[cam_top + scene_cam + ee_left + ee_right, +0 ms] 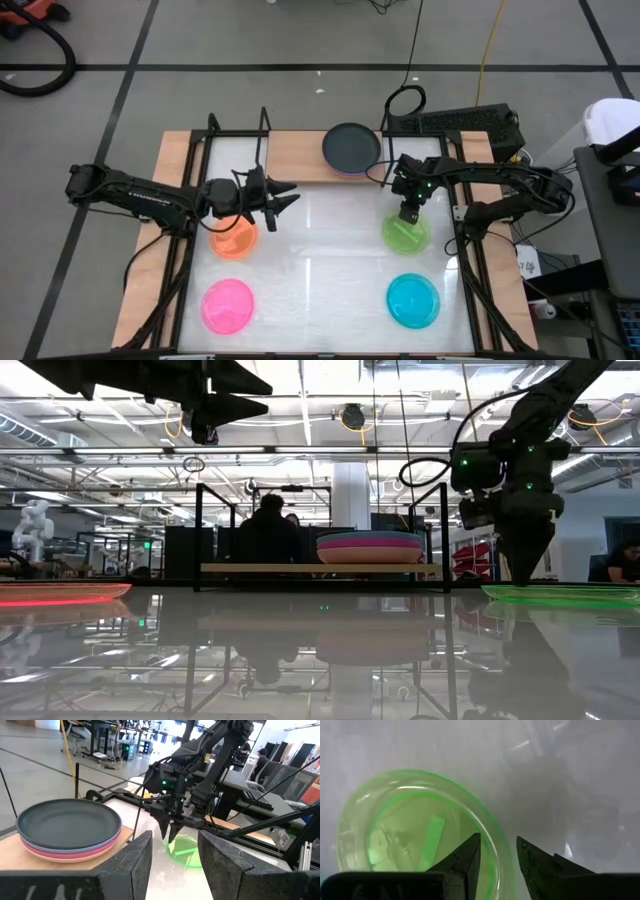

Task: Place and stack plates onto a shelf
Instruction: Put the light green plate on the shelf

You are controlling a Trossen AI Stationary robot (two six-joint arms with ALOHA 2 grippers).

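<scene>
A stack of several plates [351, 146], a dark one on top, rests on the wooden shelf [290, 155] at the table's far side. It also shows in the left wrist view [70, 827]. A green plate [407, 236], an orange plate [234, 241], a hot pink plate [228, 305] and a cyan plate [413, 300] lie flat on the table. My right gripper [499, 857] points down, open, at the green plate's far rim [496, 851], one finger inside the rim and one outside. My left gripper [288, 198] is open and empty, raised above the table beside the orange plate.
The shelf's black wire uprights [264, 130] stand at the far side, on both sides of the stack. The shelf board is bare left of the stack [15, 855]. People sit in the room beyond the table [268, 530].
</scene>
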